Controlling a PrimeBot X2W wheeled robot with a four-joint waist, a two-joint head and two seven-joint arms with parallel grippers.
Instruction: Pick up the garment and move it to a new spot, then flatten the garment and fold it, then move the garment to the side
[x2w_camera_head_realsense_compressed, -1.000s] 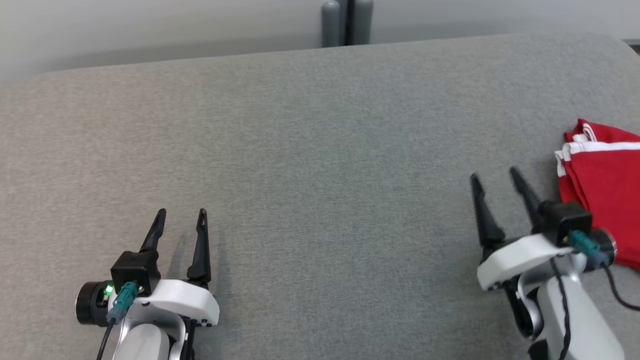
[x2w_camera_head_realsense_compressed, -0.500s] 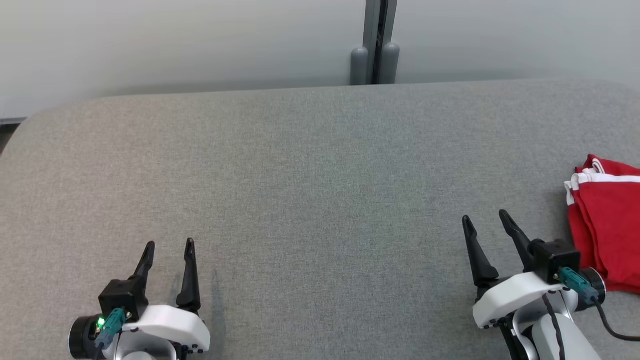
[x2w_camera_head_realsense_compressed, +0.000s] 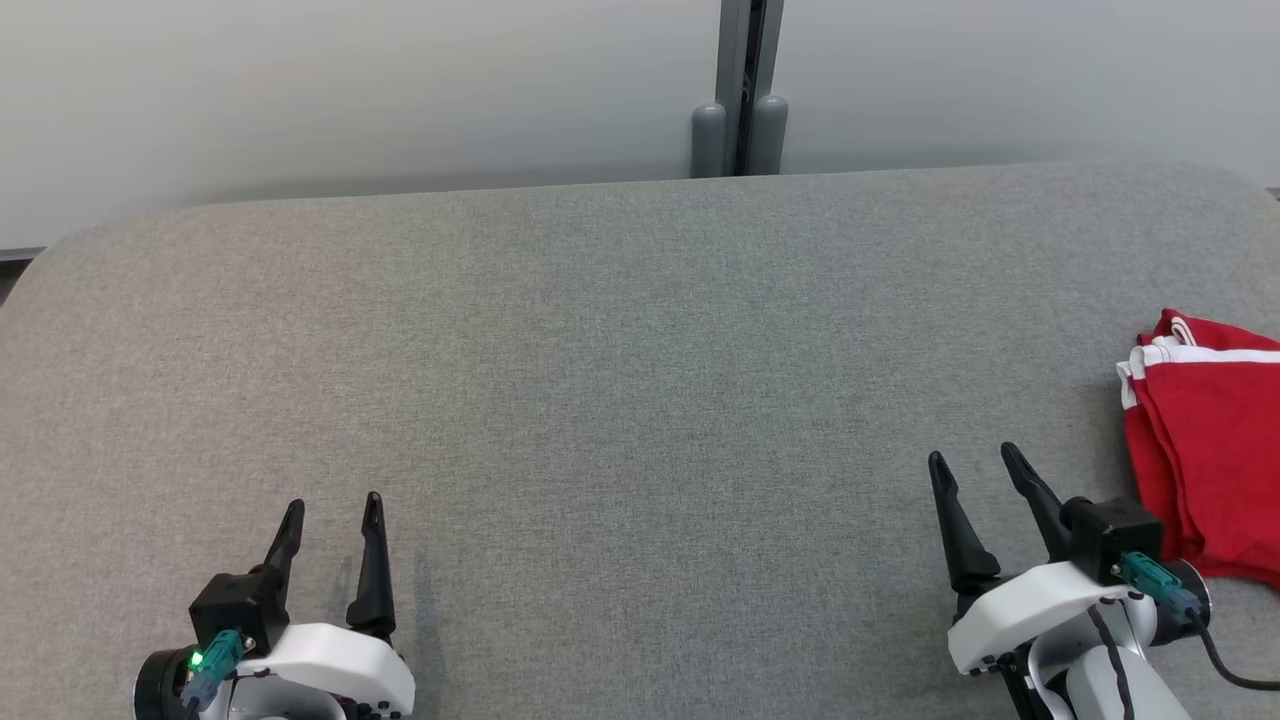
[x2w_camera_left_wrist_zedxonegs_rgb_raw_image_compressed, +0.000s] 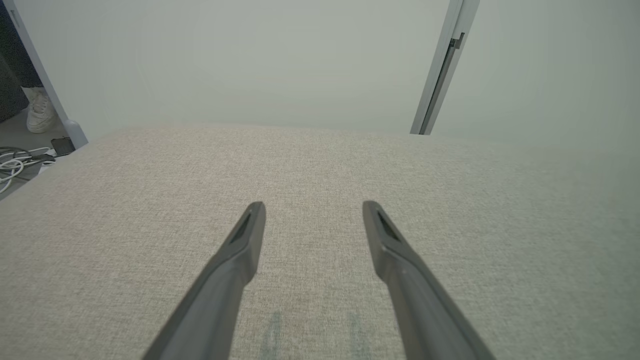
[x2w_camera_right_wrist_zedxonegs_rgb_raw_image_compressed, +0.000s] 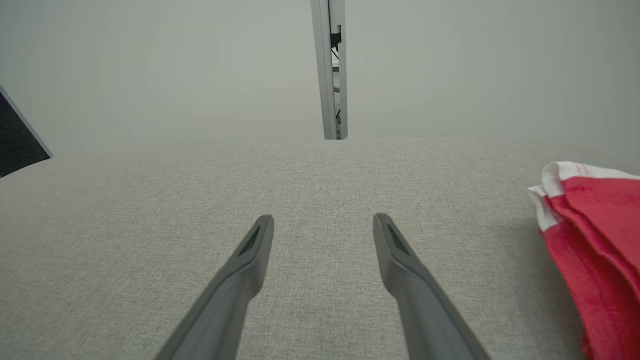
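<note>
The garment (x2w_camera_head_realsense_compressed: 1210, 450) is red with white trim and lies folded in layers at the right edge of the grey padded table (x2w_camera_head_realsense_compressed: 620, 380). It also appears at the right of the right wrist view, garment (x2w_camera_right_wrist_zedxonegs_rgb_raw_image_compressed: 595, 240). My right gripper (x2w_camera_head_realsense_compressed: 972, 458) stands open just left of the garment, apart from it, with nothing between its fingers; the same open gap is seen in its own wrist view, right gripper (x2w_camera_right_wrist_zedxonegs_rgb_raw_image_compressed: 322, 220). Low at the left, my left gripper (x2w_camera_head_realsense_compressed: 333, 504) is open and holds nothing, left gripper (x2w_camera_left_wrist_zedxonegs_rgb_raw_image_compressed: 313, 207) over bare fabric.
A pale wall with a grey vertical post (x2w_camera_head_realsense_compressed: 740, 90) runs behind the table's far edge. In the left wrist view, white cables (x2w_camera_left_wrist_zedxonegs_rgb_raw_image_compressed: 15, 165) and a person's white shoe (x2w_camera_left_wrist_zedxonegs_rgb_raw_image_compressed: 37, 110) lie on the floor beyond the table's left side.
The head camera has tilted up, so the whole picture slid down and more of the wall came into view. Both grippers stay open and sit lower in the picture; the garment lies as before.
</note>
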